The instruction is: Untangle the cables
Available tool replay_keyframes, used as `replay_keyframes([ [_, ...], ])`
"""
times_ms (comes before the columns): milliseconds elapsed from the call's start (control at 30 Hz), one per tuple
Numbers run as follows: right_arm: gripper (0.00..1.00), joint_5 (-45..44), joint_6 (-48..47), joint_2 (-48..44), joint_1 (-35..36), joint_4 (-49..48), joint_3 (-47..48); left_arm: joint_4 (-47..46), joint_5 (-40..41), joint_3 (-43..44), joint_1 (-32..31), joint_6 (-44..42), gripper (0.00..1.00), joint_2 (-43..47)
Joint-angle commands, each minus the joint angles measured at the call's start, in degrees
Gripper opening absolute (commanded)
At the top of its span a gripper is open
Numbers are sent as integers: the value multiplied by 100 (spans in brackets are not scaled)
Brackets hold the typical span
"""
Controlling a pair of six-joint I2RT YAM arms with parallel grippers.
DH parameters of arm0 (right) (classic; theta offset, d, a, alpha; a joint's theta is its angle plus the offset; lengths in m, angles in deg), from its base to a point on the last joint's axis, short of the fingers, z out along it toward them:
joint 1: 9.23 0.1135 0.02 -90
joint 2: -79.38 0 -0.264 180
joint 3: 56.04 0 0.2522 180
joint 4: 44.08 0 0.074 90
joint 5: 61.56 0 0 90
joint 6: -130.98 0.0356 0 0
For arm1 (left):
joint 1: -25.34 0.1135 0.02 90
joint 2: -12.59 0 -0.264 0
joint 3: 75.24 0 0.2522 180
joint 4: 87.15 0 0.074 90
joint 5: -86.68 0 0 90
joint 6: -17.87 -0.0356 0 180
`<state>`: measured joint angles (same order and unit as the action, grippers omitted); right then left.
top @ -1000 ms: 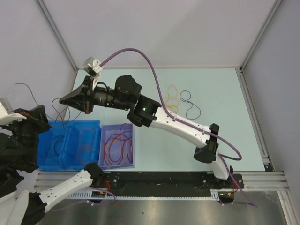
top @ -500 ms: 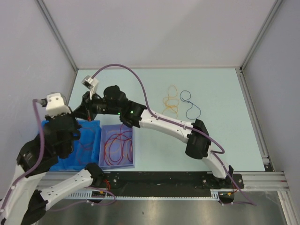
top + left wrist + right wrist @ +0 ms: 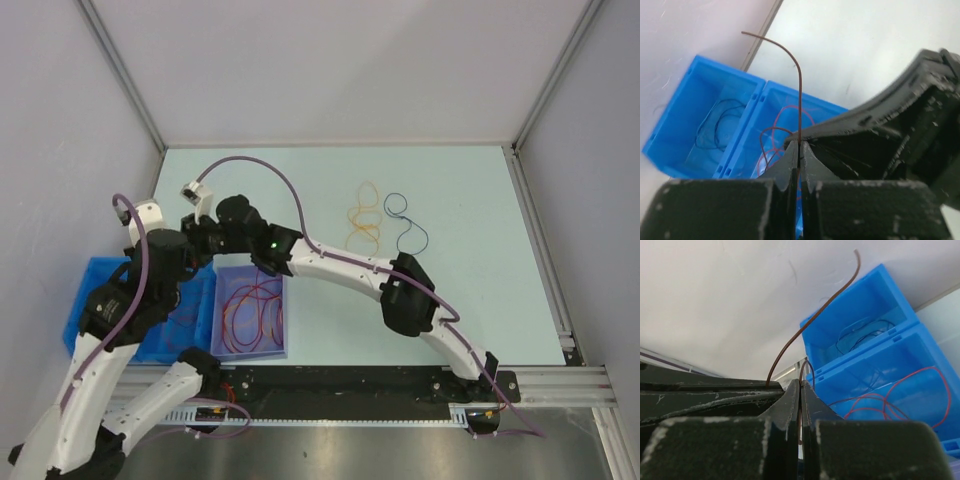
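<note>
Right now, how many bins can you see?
3: lavender bin at the near edge, blue bin beside it, second blue bin farthest left. The left arm overlaps both blue ones.

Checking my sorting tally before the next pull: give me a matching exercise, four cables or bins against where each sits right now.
Things:
1 orange cables
2 brown cable
3 dark cables
4 purple bin

Places or states:
A pinched by the left fingers and the right fingers
B holds red loops
C loose on the table
D in the blue bin nearest the wall

Pairs: 1-C, 2-A, 3-D, 4-B
</note>
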<state>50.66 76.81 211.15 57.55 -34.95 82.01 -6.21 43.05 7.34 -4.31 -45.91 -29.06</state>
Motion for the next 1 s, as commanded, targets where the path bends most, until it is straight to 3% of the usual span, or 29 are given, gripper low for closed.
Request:
replay_keyframes([
  [0,0,617,538,261,203,-426,534,-345,-1128,-237,880,-301,2,-89],
  [333,0,810,1031,886,203,-425,1343,-433,-1534,-492,2058,-275,3,-45],
  [467,0,775,1013,912,177,-382,1344,-486,-1605,-475,2156,-310,4,-36],
  [567,13,828,908,895,124,-145,1326,-504,-1605,-492,2165,-302,4,-36],
  [600,35,837,882,877,81,-48,1309,-504,-1587,-501,2165,-284,6,-36],
  [633,47,802,803,860,63,179,1256,-495,-1570,-492,2174,-266,8,-28],
  [700,59,732,706,693,28,347,1098,-451,-1491,-475,2200,-179,23,-19],
  [767,61,661,574,431,-34,427,722,-442,-1482,-448,2227,-161,31,16],
  [967,64,46,-22,34,-104,1384,509,-434,-1499,-395,2253,-82,35,69],
])
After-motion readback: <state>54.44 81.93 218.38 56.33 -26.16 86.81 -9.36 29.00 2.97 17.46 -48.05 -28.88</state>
